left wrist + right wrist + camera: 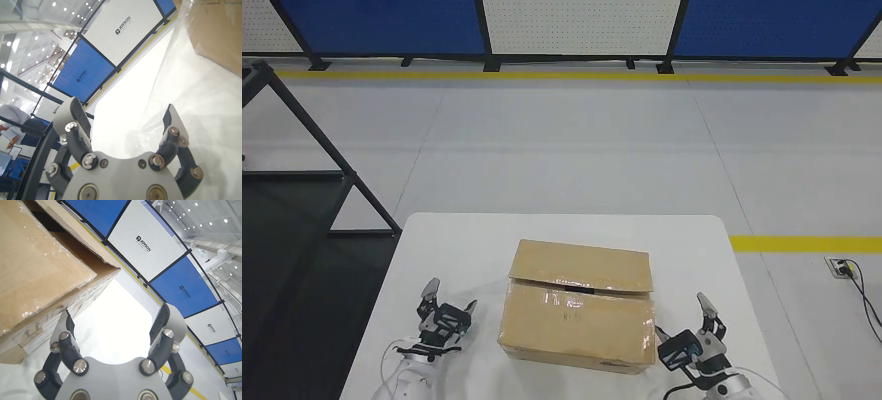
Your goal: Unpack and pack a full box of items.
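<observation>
Left gripper (122,106): at the near left corner of the table, jaws spread wide, nothing between them. It stands beside the box's left side, apart from it.
Right gripper (115,309): at the near right corner of the table, jaws spread wide and empty. The box's near right corner lies just beside its inner finger (66,321); whether they touch I cannot tell.
Box (577,310): brown cardboard, flat on the middle of the table, between the two grippers and outside both sets of jaws. Its two top flaps are folded down. The near flap is glossy with clear tape, and a dark slit shows where it meets the far flap (582,265).
Table (442,240): white with rounded corners; the box sits towards its near edge.
Black frame (302,120): stands on the floor beyond the table's left side.
Socket (840,267): on the floor to the right, with a cable.
Yellow line (542,75): runs across the floor, far off.
Panels (382,25): blue and white, upright behind the line.
</observation>
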Available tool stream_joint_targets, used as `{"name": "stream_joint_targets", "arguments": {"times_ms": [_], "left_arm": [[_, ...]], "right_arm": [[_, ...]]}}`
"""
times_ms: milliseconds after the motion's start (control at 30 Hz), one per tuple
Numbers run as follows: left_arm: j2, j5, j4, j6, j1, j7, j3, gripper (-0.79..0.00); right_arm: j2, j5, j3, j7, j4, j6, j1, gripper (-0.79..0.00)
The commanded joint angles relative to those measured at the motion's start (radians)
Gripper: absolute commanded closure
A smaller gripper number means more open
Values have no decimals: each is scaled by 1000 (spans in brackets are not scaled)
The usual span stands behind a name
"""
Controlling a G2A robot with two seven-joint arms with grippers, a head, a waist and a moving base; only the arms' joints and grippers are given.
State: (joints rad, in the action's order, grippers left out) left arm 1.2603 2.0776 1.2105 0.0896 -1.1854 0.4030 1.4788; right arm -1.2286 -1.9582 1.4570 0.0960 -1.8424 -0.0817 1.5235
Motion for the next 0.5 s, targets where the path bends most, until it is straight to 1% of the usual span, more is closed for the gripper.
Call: {"name": "stream_joint_targets", "arguments": {"times_ms": [0, 300, 467], "left_arm": [[0, 22, -23, -5, 27, -16, -10, -785], [10, 36, -139, 1, 138, -53, -66, -785], [14, 50, -192, 40, 191, -61, -83, -785]], "right_arm": [[0, 2, 1, 2, -1, 4, 5, -785], [0, 11, 12, 13, 5, 14, 21, -785], [1, 13, 14, 15, 3, 17, 30, -785]]}}
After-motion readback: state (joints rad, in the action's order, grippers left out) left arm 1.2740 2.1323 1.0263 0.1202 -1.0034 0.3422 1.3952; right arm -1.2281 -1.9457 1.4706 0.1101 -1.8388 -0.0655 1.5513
